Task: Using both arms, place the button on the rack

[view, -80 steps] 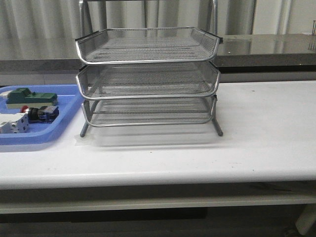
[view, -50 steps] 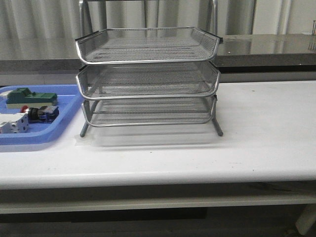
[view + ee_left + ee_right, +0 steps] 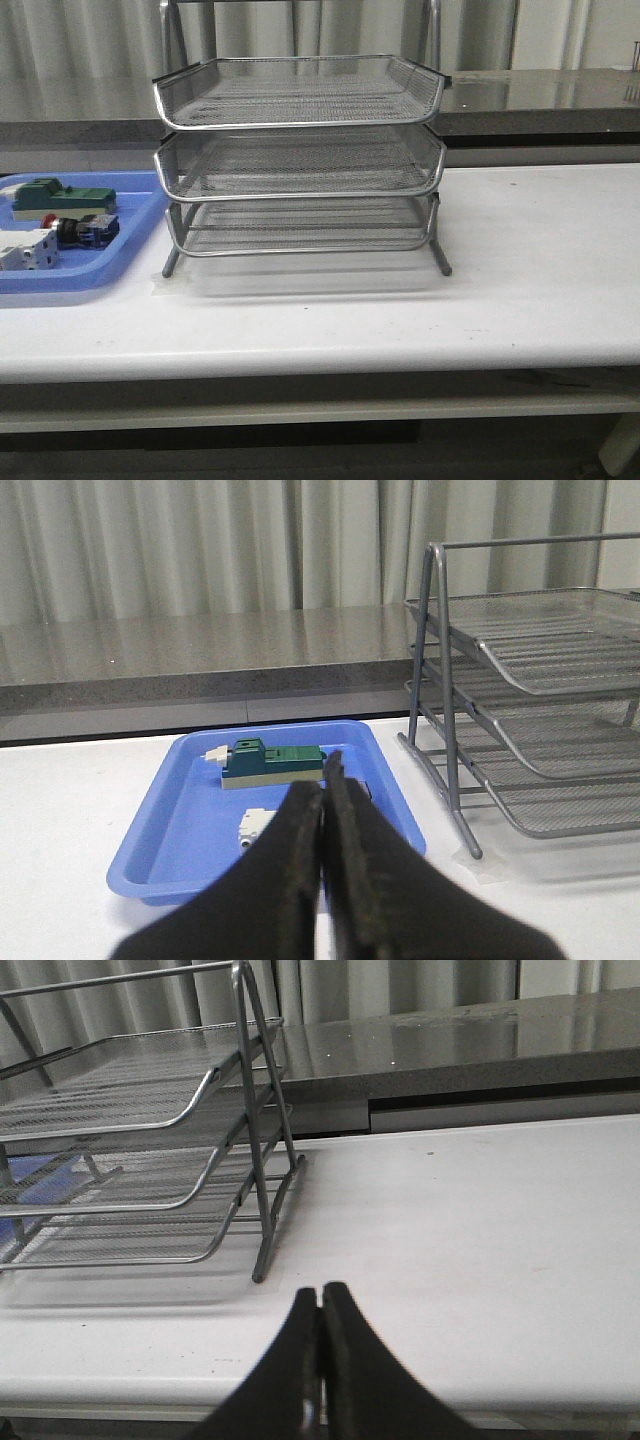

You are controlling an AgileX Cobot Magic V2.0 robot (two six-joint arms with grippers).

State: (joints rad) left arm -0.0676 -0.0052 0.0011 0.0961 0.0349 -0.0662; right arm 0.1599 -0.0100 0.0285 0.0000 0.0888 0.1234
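Observation:
The button [image 3: 80, 230], with red head, black body and blue rear block, lies on its side in the blue tray [image 3: 100, 275] at the left of the table. The silver three-tier wire rack [image 3: 300, 124] stands at the table's middle, its tiers empty. Neither gripper shows in the front view. In the left wrist view my left gripper [image 3: 325, 772] is shut and empty, above the near side of the blue tray [image 3: 200, 830], and its fingers hide the button. In the right wrist view my right gripper [image 3: 320, 1295] is shut and empty, over the table's front edge, to the right of the rack [image 3: 249, 1110].
The tray also holds a green block [image 3: 60, 195] and a white boxy component [image 3: 25, 250]; both show in the left wrist view, the block [image 3: 272, 762] and the component [image 3: 255, 825]. The rack [image 3: 421, 650] stands right beside the tray. A grey counter runs behind the white table [image 3: 520, 260].

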